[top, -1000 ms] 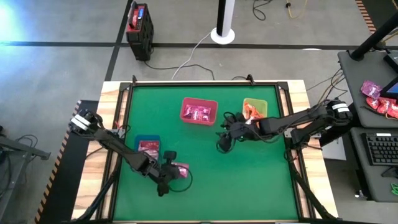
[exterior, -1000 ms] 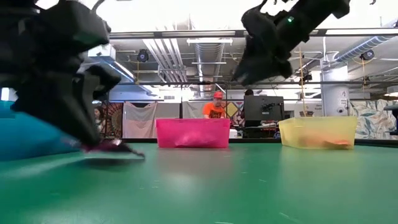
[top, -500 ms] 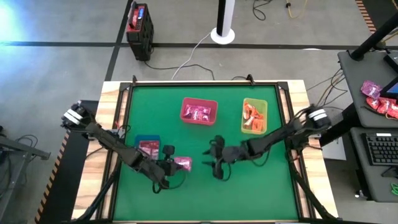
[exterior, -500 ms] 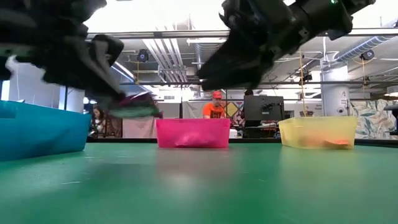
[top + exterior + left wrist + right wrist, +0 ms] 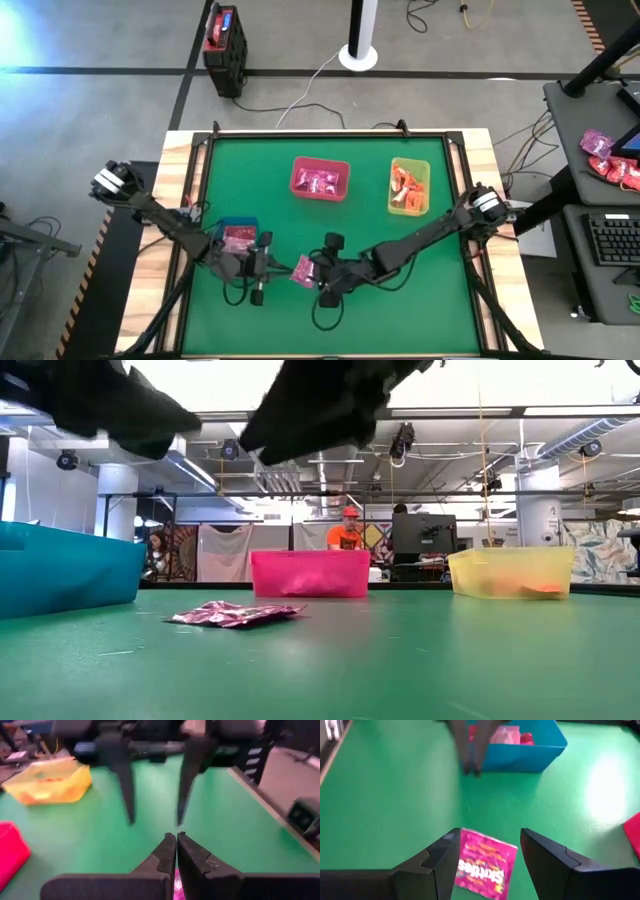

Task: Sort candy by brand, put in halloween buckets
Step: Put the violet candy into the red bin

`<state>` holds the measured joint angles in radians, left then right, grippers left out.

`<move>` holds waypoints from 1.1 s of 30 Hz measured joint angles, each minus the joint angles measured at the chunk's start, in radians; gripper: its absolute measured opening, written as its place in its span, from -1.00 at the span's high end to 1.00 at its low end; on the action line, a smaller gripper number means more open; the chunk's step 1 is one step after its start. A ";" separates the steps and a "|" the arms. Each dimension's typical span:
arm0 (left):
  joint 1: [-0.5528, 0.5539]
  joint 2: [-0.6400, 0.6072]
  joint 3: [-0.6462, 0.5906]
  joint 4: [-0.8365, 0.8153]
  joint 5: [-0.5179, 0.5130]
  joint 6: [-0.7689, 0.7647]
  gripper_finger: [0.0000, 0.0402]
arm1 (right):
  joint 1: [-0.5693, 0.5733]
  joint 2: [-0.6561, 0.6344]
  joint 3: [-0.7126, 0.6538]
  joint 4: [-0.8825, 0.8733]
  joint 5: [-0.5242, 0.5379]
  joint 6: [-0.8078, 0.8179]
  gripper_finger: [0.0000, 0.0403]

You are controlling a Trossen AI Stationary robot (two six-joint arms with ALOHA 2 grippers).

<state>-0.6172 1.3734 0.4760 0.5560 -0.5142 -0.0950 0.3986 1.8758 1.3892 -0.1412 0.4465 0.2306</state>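
A magenta-pink candy packet (image 5: pixel 303 270) (image 5: pixel 237 614) (image 5: pixel 482 862) lies flat on the green table between my two grippers. My right gripper (image 5: pixel 318 276) (image 5: pixel 489 834) hangs open above it, one finger on either side, touching nothing. My left gripper (image 5: pixel 268 268) (image 5: pixel 176 836) is shut and empty, just left of the packet, in front of the blue bin (image 5: pixel 237 238) (image 5: pixel 520 745), which holds pink packets. The pink-red bin (image 5: pixel 320 180) (image 5: pixel 310 573) and the lime-green bin (image 5: pixel 409 187) (image 5: pixel 510 573) stand farther back, each with candy inside.
The table has a raised wooden border (image 5: pixel 180 200). A black-and-red box (image 5: pixel 224 45) stands on the floor beyond it. More packets lie on a side desk (image 5: pixel 605 155) at the right. In the low view, a person (image 5: pixel 346 532) sits in the room behind.
My left gripper lifted the packet off the table, then rose higher; the packet has left it and lies flat on the table again, slightly farther right. My right gripper swung from beside the lime-green bin toward the near-left, ending over the packet.
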 joint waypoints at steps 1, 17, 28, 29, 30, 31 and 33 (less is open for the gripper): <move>-0.010 -0.001 0.012 0.000 0.003 0.002 1.00 | -0.001 0.000 0.012 -0.027 0.000 0.031 0.00; -0.240 -0.022 0.148 -0.016 -0.299 0.349 1.00 | -0.059 0.171 0.021 0.085 -0.028 0.126 0.00; -0.223 -0.022 0.110 -0.066 -0.345 0.468 1.00 | -0.076 0.267 0.085 0.046 -0.016 0.400 0.00; -0.219 -0.022 0.106 -0.064 -0.350 0.476 1.00 | -0.079 0.279 0.089 0.031 -0.011 0.411 0.00; -0.216 -0.025 0.102 -0.064 -0.354 0.483 1.00 | -0.081 0.289 0.091 0.029 -0.002 0.413 0.00; -0.211 -0.026 0.100 -0.064 -0.354 0.488 1.00 | -0.081 0.293 0.096 0.029 0.003 0.415 0.00; -0.201 -0.029 0.096 -0.061 -0.352 0.494 1.00 | -0.079 0.302 0.098 0.030 0.008 0.424 0.00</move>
<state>-0.8179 1.3444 0.5716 0.4952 -0.8659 0.3986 0.3199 2.1780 1.4876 -0.1116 0.4545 0.6544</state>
